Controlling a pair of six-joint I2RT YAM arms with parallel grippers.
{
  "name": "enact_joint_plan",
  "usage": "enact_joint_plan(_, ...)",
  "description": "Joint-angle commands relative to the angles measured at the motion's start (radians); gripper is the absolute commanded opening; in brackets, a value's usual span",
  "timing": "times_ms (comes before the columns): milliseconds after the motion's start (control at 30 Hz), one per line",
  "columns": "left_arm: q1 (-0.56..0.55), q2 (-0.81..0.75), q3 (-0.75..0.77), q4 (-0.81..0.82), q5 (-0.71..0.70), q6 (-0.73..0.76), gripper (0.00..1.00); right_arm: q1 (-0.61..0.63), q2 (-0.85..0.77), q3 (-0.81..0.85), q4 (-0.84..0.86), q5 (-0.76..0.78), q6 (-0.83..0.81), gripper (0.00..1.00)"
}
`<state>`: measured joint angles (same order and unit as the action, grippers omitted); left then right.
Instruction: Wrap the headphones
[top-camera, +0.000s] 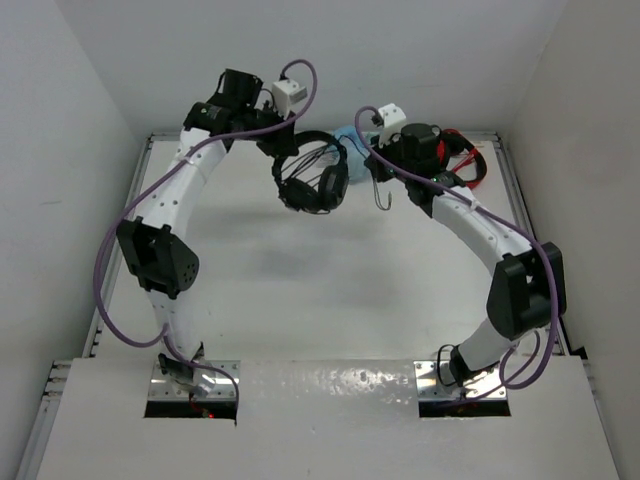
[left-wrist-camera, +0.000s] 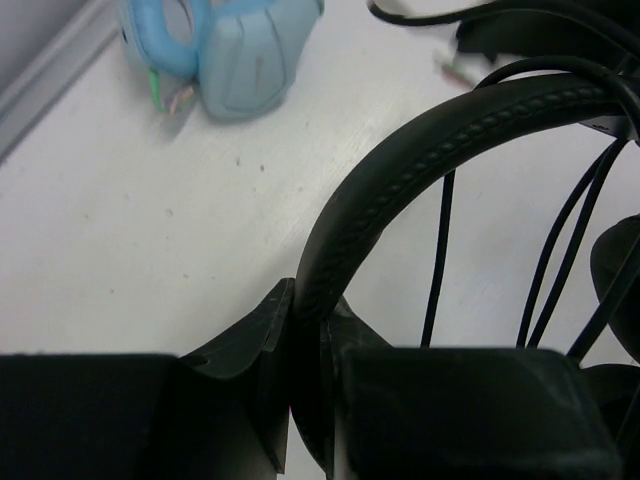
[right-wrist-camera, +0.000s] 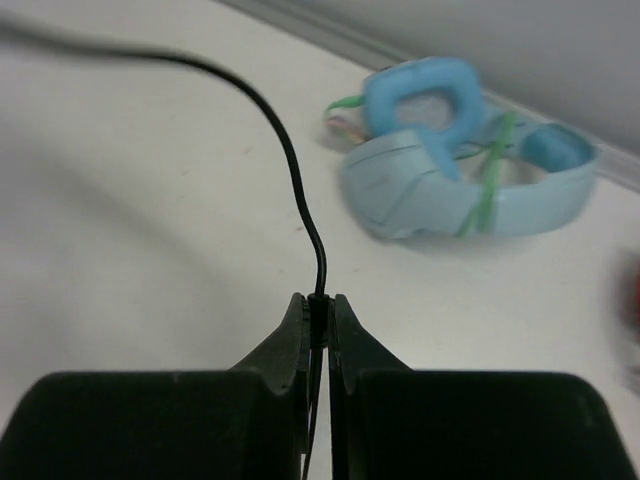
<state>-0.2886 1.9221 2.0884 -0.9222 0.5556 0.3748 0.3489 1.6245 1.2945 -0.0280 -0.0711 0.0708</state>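
The black headphones (top-camera: 312, 178) hang above the table at the back centre, earcups down. My left gripper (top-camera: 272, 145) is shut on their headband (left-wrist-camera: 400, 170), which arches up from between the jaws in the left wrist view. Several strands of thin black cable (left-wrist-camera: 440, 250) run past the band. My right gripper (top-camera: 385, 165) is shut on the cable (right-wrist-camera: 300, 190), pinched at the fingertips, and a short end dangles below it (top-camera: 381, 197). The cable rises and curves away to the left in the right wrist view.
Light-blue headphones (right-wrist-camera: 460, 160) lie on the table at the back, also seen in the left wrist view (left-wrist-camera: 225, 50) and the top view (top-camera: 348, 135). Red-and-black headphones (top-camera: 462, 155) lie at the back right. Raised rails edge the table.
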Motion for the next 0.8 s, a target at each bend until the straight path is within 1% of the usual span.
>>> enact_joint_plan(0, 0.011, -0.077, 0.126, 0.051, 0.08, -0.161, 0.0, 0.002, -0.037, -0.098, 0.213, -0.258, 0.064, 0.01)
enact_joint_plan(33, 0.011, -0.078, 0.131, 0.059, 0.076, -0.215, 0.0, 0.004, -0.037, -0.142, 0.253, -0.262, 0.13, 0.02)
enact_joint_plan(100, 0.006, -0.083, 0.137, 0.072, 0.089, -0.249, 0.0, 0.018, -0.031, -0.165, 0.334, -0.269, 0.17, 0.03)
enact_joint_plan(167, -0.02, -0.087, 0.142, 0.068, 0.115, -0.251, 0.0, 0.041, -0.015, -0.169, 0.358, -0.272, 0.19, 0.04)
enact_joint_plan(267, -0.059, -0.107, 0.171, 0.062, 0.098, -0.229, 0.0, 0.061, 0.012, -0.169, 0.448, -0.295, 0.236, 0.05)
enact_joint_plan(367, -0.061, -0.107, 0.215, 0.062, 0.093, -0.264, 0.0, 0.073, 0.046, -0.161, 0.511, -0.303, 0.279, 0.07)
enact_joint_plan(467, -0.061, -0.107, 0.243, 0.065, 0.075, -0.29, 0.0, 0.081, 0.083, -0.138, 0.559, -0.309, 0.334, 0.15)
enact_joint_plan(500, -0.061, -0.107, 0.246, 0.068, 0.067, -0.298, 0.0, 0.085, 0.095, -0.127, 0.56, -0.311, 0.342, 0.22)
enact_joint_plan(533, -0.061, -0.106, 0.255, 0.072, 0.06, -0.309, 0.0, 0.085, 0.116, -0.117, 0.554, -0.305, 0.345, 0.26)
enact_joint_plan(600, -0.061, -0.106, 0.262, 0.075, 0.046, -0.336, 0.0, 0.087, 0.133, -0.101, 0.556, -0.286, 0.365, 0.33)
enact_joint_plan(633, -0.061, -0.106, 0.271, 0.077, 0.041, -0.341, 0.0, 0.087, 0.141, -0.103, 0.574, -0.276, 0.372, 0.41)
enact_joint_plan(700, -0.061, -0.103, 0.285, 0.079, 0.033, -0.355, 0.0, 0.087, 0.155, -0.112, 0.597, -0.242, 0.391, 0.48)
enact_joint_plan(767, -0.061, -0.101, 0.292, 0.082, 0.04, -0.366, 0.0, 0.088, 0.17, -0.119, 0.608, -0.225, 0.403, 0.51)
